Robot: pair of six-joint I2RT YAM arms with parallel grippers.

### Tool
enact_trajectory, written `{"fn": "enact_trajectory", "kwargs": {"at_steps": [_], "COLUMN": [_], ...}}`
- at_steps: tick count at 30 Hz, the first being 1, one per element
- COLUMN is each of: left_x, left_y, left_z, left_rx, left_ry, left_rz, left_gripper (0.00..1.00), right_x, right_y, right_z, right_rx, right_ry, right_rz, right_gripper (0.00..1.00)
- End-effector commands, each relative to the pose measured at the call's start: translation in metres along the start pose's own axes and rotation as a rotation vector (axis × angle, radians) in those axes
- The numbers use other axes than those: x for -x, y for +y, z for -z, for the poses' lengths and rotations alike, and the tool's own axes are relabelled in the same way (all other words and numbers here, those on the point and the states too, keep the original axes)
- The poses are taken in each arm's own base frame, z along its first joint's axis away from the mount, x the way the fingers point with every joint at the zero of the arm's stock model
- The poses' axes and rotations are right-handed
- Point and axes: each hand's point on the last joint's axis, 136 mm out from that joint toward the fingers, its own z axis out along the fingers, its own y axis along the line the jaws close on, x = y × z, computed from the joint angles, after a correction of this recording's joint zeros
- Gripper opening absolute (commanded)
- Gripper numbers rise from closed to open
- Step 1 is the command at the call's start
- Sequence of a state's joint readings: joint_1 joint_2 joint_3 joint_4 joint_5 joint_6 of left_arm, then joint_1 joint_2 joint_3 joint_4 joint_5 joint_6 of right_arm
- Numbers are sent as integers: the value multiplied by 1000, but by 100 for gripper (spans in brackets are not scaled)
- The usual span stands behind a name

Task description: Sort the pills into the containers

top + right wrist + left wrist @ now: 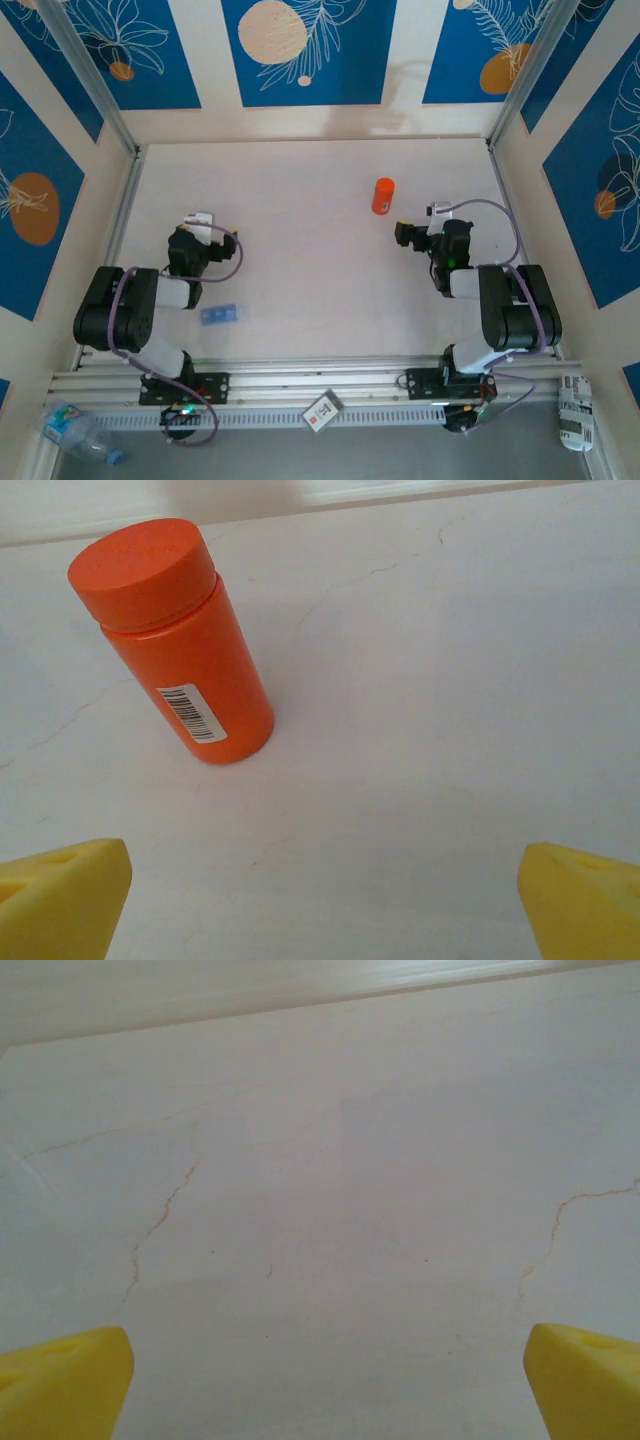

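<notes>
The containers [219, 314], a small translucent blue box, lie flat on the white table just right of the left arm's base link. No pills show; they are out of view. An orange cylindrical bottle [383, 195] [175, 640] with an orange cap and a barcode label stands upright at the back right. My left gripper [200, 232] [325, 1390] is open over bare table, behind the blue box, its yellow fingertips [70, 1380] far apart. My right gripper [407, 236] [322, 905] is open too, a short way in front and to the right of the bottle, with nothing between its fingertips [65, 895].
Blue-patterned walls with aluminium posts close the table on three sides. A slotted rail [320, 385] runs along the near edge. On it lies a small card, with a plastic water bottle [75, 430] at the rail's left end and a white object [575, 410] off to the right.
</notes>
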State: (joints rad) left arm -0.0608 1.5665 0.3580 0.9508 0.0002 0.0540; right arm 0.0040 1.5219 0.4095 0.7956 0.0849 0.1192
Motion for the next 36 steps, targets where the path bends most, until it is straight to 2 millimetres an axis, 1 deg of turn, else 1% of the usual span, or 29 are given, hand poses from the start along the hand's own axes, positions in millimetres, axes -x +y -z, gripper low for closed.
{"fn": "enact_trajectory", "kwargs": {"at_steps": [1,16,31,33,36], "left_x": [5,3,5,10,22], "left_y": [1,4,3,4,13], "left_z": [2,-4,-2,-1,3], "left_rx": [-7,0,-12,-7,38], "left_ry": [-27,10,-1,5,28], "left_rz": [11,20,22,21,40], "left_gripper": [100,100,100,100,100], "right_x": [6,5,6,11,25], "right_y": [1,1,0,-5,-9], "right_z": [-1,-1,1,3,10], "right_rx": [10,11,20,-12,-73], "right_ry": [-14,-14,-18,-28,-22], "right_rz": [23,23,13,0,0], "right_gripper": [99,99,99,99,99]}}
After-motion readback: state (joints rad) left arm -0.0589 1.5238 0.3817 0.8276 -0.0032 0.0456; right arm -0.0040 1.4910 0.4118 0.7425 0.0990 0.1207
